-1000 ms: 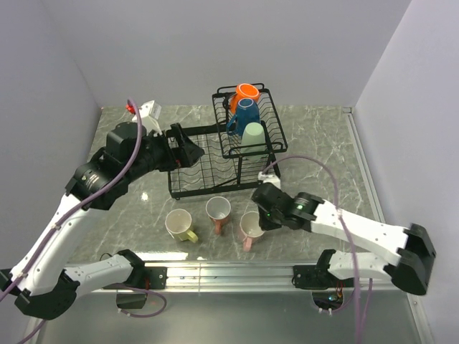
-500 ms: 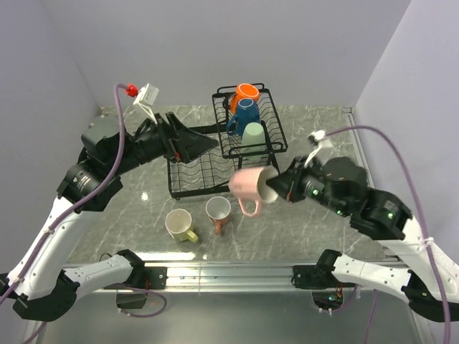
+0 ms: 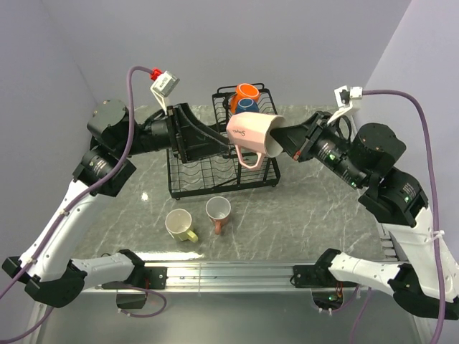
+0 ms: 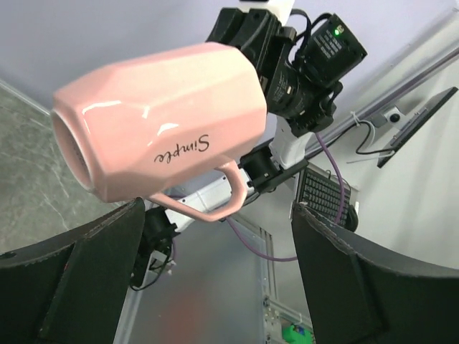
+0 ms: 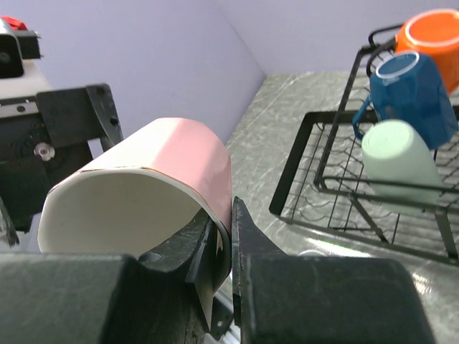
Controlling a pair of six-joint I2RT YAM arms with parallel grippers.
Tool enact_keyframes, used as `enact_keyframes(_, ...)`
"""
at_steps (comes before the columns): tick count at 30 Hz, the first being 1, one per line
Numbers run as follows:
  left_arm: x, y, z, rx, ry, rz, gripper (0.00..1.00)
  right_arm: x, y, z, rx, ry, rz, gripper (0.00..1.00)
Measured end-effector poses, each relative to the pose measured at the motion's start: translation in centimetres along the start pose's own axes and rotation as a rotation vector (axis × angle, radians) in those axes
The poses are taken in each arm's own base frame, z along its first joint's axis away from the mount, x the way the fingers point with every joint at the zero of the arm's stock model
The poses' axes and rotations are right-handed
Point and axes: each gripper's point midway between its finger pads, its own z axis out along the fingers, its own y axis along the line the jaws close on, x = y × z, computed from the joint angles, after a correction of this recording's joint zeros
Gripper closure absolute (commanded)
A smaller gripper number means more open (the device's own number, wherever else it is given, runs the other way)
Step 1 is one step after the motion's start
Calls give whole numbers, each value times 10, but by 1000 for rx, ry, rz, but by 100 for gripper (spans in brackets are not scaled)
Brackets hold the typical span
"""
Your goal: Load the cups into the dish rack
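Observation:
My right gripper (image 3: 282, 145) is shut on the rim of a pink cup (image 3: 252, 136) and holds it on its side in the air in front of the dish rack's (image 3: 192, 188) upper basket. The right wrist view shows one finger inside and one outside the cup's wall (image 5: 179, 161). My left gripper (image 3: 219, 140) is open and empty, pointing at the pink cup (image 4: 165, 115) from the left. The orange cup (image 3: 248, 92) and the blue cup (image 3: 247, 105) sit in the upper basket, with the pale green cup (image 5: 398, 154) below them. A yellow cup (image 3: 179, 225) and a salmon cup (image 3: 218, 210) stand on the table.
The marble table (image 3: 315, 208) has walls at the back and both sides. The rack's lower tray (image 5: 308, 168) holds no cups that I can see. A metal rail (image 3: 229, 269) runs along the near edge.
My right gripper has lifted the pink cup from table height up to well above the rack's upper basket. My left gripper has risen and swung toward the cup.

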Motion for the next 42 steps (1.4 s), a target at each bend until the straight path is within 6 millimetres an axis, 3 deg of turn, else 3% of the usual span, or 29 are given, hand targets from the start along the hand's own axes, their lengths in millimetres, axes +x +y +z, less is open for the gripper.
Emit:
enact_keyframes(5,5,-1,1,35,21,-25,15,-5,3,3,-7,-11,-25,100)
enact_keyframes(14,22,27,9,16,55,-140,19,-2,5,1,-44,-37,4,100)
enact_keyframes(18,23,31,13,42,34,-173,25,-4,6,-1,-60,-54,12,100)
enact_keyframes(26,41,28,43,122,69,-270,35,9,2,11,-96,-83,53,100)
enact_keyframes(35,35,13,51,184,41,-350,76,4,0,16,-124,-159,36,100)
enact_keyframes(37,36,10,49,183,40,-381,99,5,2,16,-145,-165,27,100)
enact_keyframes(42,42,10,42,139,49,-386,100,19,3,16,-175,-150,32,100)
